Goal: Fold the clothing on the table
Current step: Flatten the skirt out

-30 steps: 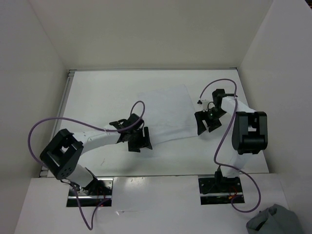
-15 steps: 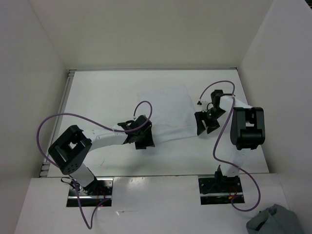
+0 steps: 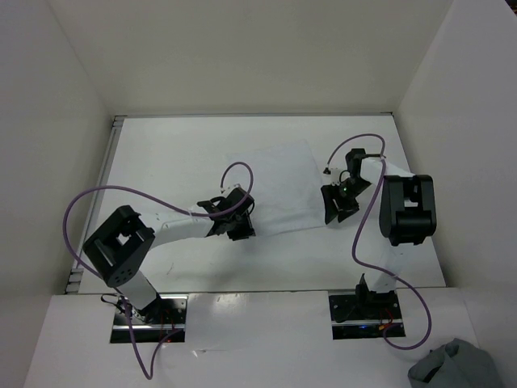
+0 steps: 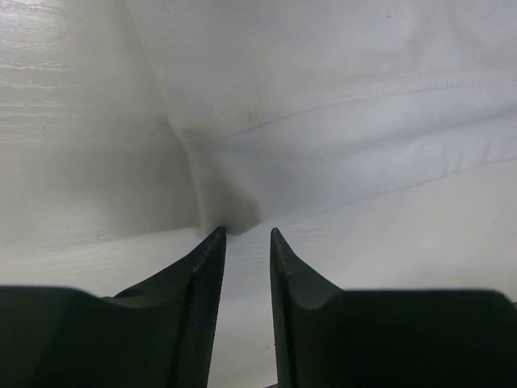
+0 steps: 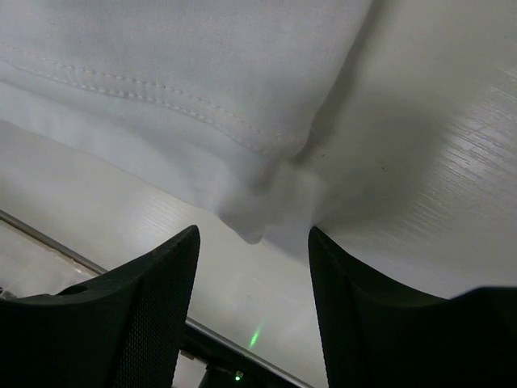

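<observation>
Seen from above, the clothing (image 3: pixel 275 190) lies spread flat in the middle of the desk (image 3: pixel 161 153). The left fingers (image 3: pixel 238 225) sit at its near-left corner and the right fingers (image 3: pixel 333 206) at its near-right one (a hold on both corners probably begins the fold). The left wrist camera shows narrowly parted fingers, the corner just ahead of their tips, nothing pinched. The right wrist camera shows fingers wide apart, straddling a puckered corner without gripping it.

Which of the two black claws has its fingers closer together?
The left gripper, at the near left corner of the clothing: its jaws leave only a narrow slit. The right gripper stands much wider, with a puckered fabric corner in front of it.
</observation>
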You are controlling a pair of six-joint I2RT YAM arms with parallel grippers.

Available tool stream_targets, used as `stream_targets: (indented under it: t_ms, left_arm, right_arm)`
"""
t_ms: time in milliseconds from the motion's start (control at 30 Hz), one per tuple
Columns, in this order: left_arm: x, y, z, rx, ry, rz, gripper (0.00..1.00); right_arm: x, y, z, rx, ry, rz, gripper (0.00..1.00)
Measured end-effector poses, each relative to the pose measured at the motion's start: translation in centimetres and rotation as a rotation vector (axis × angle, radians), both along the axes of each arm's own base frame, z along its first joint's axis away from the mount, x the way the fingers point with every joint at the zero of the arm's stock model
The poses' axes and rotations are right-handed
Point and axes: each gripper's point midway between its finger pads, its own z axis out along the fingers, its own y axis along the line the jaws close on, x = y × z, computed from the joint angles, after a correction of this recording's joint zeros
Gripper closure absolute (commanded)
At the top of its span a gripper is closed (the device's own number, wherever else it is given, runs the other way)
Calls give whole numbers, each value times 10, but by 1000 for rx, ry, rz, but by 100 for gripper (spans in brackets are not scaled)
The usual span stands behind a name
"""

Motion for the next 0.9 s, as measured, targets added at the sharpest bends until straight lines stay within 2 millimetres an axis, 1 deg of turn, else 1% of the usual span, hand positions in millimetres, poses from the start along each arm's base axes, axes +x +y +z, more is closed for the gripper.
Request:
stream_targets:
  t_ms: [133,167,233,267,300,367,400,433,567,667,700,767,900]
  left_arm:
    - [0,0,-8,10,11,1,76]
    - [0,0,-9,12,13,1,76]
    - [0,0,-10,13,13,1,80]
    - [0,0,-9,12,13,1,85]
    - [0,-1,-9,12,12,1,87]
    - [1,-1,-9,11,12,1,93]
    - [1,-1,-9,10,11,1,97]
    - [1,-1,-9,11,10,-1,100]
    - [1,-1,-8,11,5,-6,100]
    - [-2,4,-1,8,-9,-5,100]
    - [-3,7,6,7,-23,-1,100]
    - [-4,13,26,-5,-65,8,100]
    - [-10,24,85,-81,-193,24,100]
  right_arm:
    - [-1,4,-2,0,9,5,52]
    - [-1,5,-2,-1,11,8,58]
    - [-2,8,-4,-2,16,16,60]
    - [-3,10,-4,-1,20,22,63]
    - [-3,11,-5,-2,19,27,79]
    - [-3,13,-6,-4,18,40,92]
    - [-3,14,-7,-4,20,42,100]
    - [-3,14,-7,-4,22,43,100]
    - [-4,15,-7,-1,21,47,100]
    - [-4,15,2,4,-10,76,100]
    - [-3,15,9,4,-31,91,100]
    - [-4,14,26,2,-80,119,100]
    - [-11,12,66,-1,-166,177,100]
